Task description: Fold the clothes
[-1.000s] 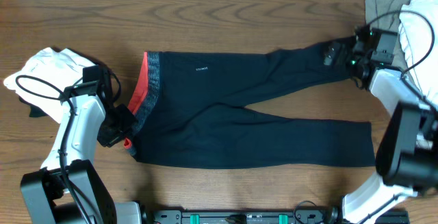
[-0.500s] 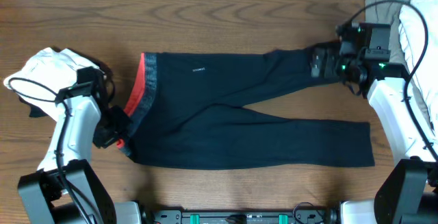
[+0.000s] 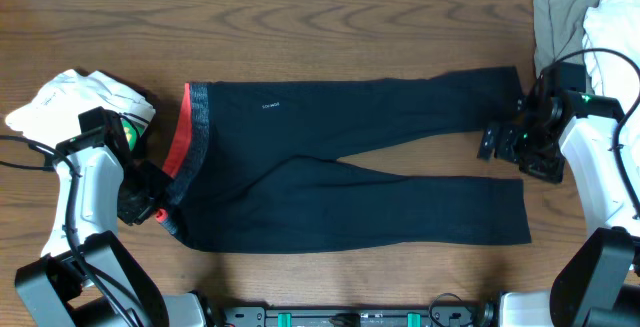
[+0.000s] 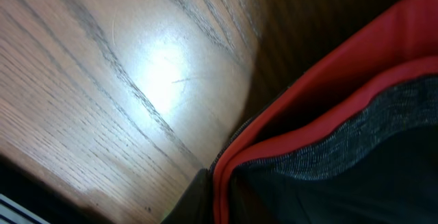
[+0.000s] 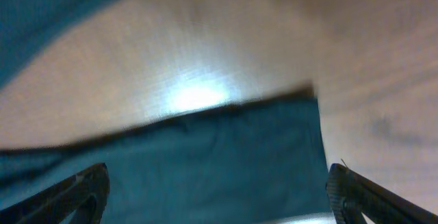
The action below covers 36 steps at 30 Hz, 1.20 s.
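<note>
Across the tabletop point(image 3: 350, 27), dark trousers point(image 3: 350, 167) lie flat, legs pointing right.
My left fingers point(image 3: 155, 210) are clenched on the near waistband corner point(image 4: 233, 161); my right fingers point(image 3: 493, 142) hang released between the leg ends.

Clutter on my brown wooden worktop point(image 3: 350, 17)
I see a crumpled white shirt point(image 3: 75, 97) left, a grey-beige and white garment heap point(image 3: 585, 17) right.

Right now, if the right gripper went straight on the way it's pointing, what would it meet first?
Most likely the trousers: their dark leg end lies straight ahead between the right gripper's open fingers, bare table beyond. The view is blurred, so depth is unsure.
</note>
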Available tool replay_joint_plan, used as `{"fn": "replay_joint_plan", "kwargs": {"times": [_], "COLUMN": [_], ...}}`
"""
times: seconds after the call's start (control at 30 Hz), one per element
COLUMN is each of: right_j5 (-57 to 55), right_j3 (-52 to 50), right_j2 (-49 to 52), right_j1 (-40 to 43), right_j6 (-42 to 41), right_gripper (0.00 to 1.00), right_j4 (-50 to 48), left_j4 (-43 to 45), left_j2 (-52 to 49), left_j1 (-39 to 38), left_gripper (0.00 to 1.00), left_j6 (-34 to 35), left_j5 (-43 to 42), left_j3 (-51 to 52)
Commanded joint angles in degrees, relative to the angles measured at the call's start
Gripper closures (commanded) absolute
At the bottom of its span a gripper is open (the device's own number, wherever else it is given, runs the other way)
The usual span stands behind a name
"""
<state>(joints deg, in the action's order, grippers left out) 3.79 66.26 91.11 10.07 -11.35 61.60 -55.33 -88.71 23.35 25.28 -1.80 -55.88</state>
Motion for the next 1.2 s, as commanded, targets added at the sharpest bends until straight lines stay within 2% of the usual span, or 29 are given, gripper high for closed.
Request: {"fn": "replay_joint_plan", "kwargs": {"times": [0.0,0.07,0.17,0.2,0.23,0.37,0.5,0.67,0.8,0.87,1.0,1.17], "right_j5": [-0.35,-0.35,-0.31,-0.31,-0.31,-0.35,-0.61,-1.03,-1.03,-1.03,-1.01,-1.01], "right_j3": [-0.07,-0.66,-1.88,-2.29,-2.56,-3.08,-3.08,-3.08,-3.08,-3.08,-3.08,-3.08], "right_j2": [0.17,0.17,0.17,0.17,0.17,0.17,0.17,0.17,0.17,0.17,0.17,0.17], "right_j1": [0.39,0.39,0.59,0.66,0.72,0.81,0.81,0.81,0.81,0.81,0.81,0.81], "right_j6": [-3.48,-5.2,-7.21,-8.02,-8.31,-8.33,-8.31,-8.09,-7.85,-7.63,-7.02,-7.04], "right_gripper": [0.01,0.01,0.01,0.01,0.01,0.01,0.01,0.01,0.01,0.01,0.01,0.01], "right_j4": [3.02,3.56,2.43,2.01,1.75,0.94,0.83,-0.9,-1.38,-1.22,-0.92,-0.28], "left_j4": [-1.11,-1.46,-1.6,-1.62,-1.62,-1.81,-4.81,-10.64,-13.49,-14.03,-14.1,-10.54], "left_j2": [0.39,0.39,0.39,0.39,0.39,0.39,0.39,0.39,0.39,0.42,0.42,0.42], "left_j1": [-0.02,-0.02,-0.02,-0.02,-0.02,-0.02,-0.02,0.02,0.04,0.04,0.11,0.11], "left_gripper": [0.88,0.87,0.63,0.51,0.45,0.34,0.28,0.27,0.24,0.22,0.21,0.21], "left_j6": [0.24,0.24,0.24,0.24,0.24,0.02,0.07,0.09,3.3,6.25,8.85,8.94], "left_j5": [-0.81,-0.81,-0.81,-0.85,-1.18,-1.44,-1.44,-0.96,4.5,7.65,8.55,8.48], "left_j3": [0.15,0.15,0.15,0.15,0.15,0.15,0.15,0.15,0.17,0.2,0.28,2.82]}}
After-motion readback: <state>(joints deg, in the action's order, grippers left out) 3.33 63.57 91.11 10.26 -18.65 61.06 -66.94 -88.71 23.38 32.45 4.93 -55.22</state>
